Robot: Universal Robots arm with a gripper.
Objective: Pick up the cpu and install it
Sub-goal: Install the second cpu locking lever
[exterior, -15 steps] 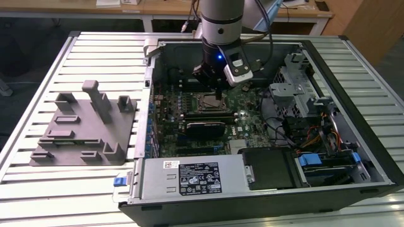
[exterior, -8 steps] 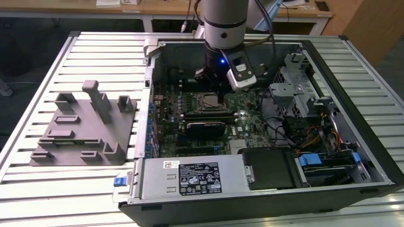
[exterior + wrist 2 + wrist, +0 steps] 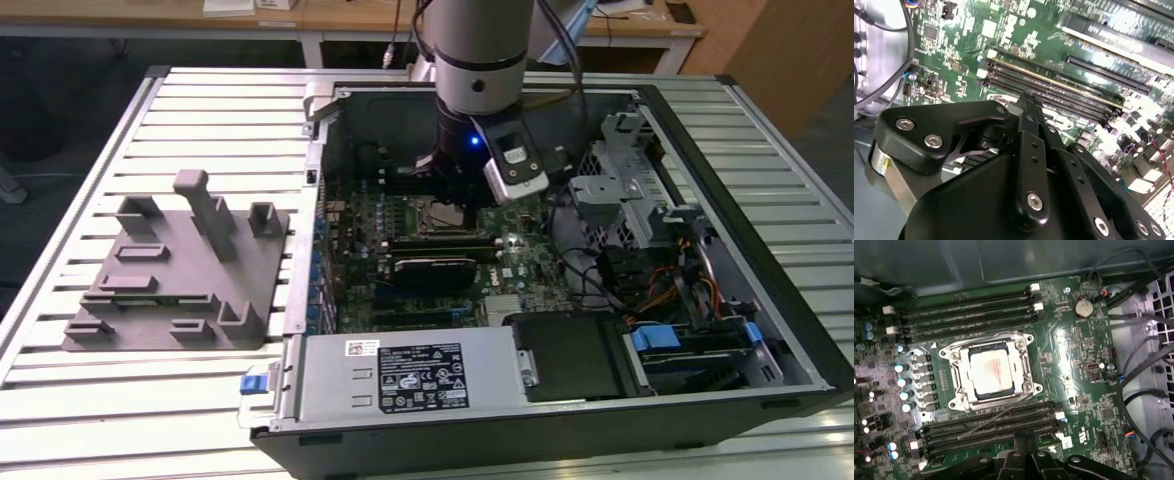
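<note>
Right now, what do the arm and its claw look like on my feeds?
The arm is a silver-grey cylinder with a black joint ring and a small blue light below it. A silver and black camera module is clipped alongside, and dark cables run down beside the arm. The claw is matt black, built of angular linkage plates with silver hex bolts.

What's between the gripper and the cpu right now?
In the first wrist view, a bank of dark memory slots lies between the gripper and the cpu in its socket.

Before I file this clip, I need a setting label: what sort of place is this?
Probably a lab or workshop bench for computer assembly: an open computer case on a slatted metal table, a grey fixture beside it, wooden desks behind.
</note>
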